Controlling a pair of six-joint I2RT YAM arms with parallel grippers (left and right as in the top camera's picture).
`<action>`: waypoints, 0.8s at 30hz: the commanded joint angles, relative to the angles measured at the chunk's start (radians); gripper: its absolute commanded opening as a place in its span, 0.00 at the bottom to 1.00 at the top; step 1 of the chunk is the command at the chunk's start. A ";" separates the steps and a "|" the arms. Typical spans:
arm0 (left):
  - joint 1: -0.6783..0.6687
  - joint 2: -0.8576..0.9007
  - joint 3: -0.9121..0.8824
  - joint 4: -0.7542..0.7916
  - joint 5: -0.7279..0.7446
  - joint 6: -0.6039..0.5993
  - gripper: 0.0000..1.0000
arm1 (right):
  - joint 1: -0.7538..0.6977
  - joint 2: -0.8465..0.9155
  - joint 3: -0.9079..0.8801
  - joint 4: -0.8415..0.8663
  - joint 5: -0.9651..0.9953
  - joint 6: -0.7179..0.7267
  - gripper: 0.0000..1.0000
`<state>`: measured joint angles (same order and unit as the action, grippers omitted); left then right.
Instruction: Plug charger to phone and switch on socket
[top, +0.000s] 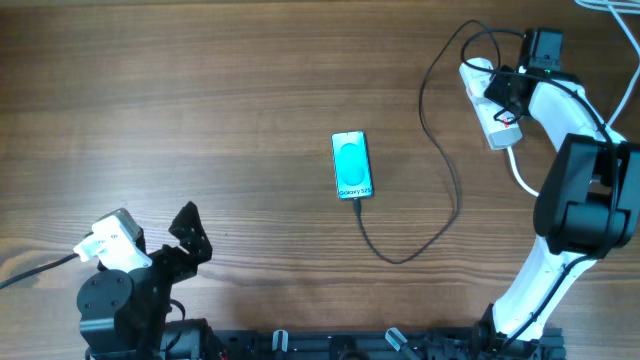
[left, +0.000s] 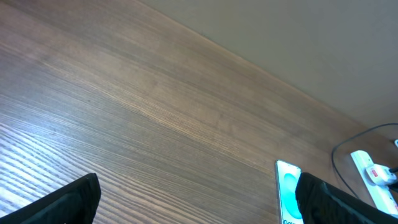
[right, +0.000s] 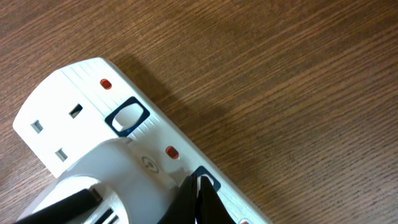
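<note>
White right arm (top: 548, 100), black joints; black left claw (top: 192, 232)

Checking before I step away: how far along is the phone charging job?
Done, apparently: the charger meets the phone at its bottom edge. In hand: the shut right gripper touches a switch on the socket. Remaining: flipping it; its state is unclear. The left gripper hangs open.

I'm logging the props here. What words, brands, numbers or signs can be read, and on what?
"Galaxy S25": on the white end strip of the small flat turquoise-screen phone.
Round embossed mark on the white plug in the long white plastic power strip: too faint to read.
Red markings on that strip, overhead view: too small to read.
Nothing else readable.
</note>
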<state>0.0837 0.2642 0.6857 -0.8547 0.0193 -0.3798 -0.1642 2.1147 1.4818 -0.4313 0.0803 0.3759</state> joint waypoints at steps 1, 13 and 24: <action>0.005 -0.008 -0.005 -0.004 -0.013 0.012 1.00 | 0.024 0.047 0.008 0.000 -0.024 -0.010 0.04; 0.005 -0.008 -0.005 -0.004 -0.013 0.013 1.00 | 0.037 0.053 0.008 -0.050 -0.029 -0.014 0.04; 0.005 -0.008 -0.005 -0.028 -0.013 0.013 1.00 | 0.077 0.052 0.005 -0.103 0.095 -0.034 0.04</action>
<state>0.0837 0.2642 0.6857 -0.8680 0.0193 -0.3798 -0.1326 2.1250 1.4971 -0.4793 0.1585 0.3603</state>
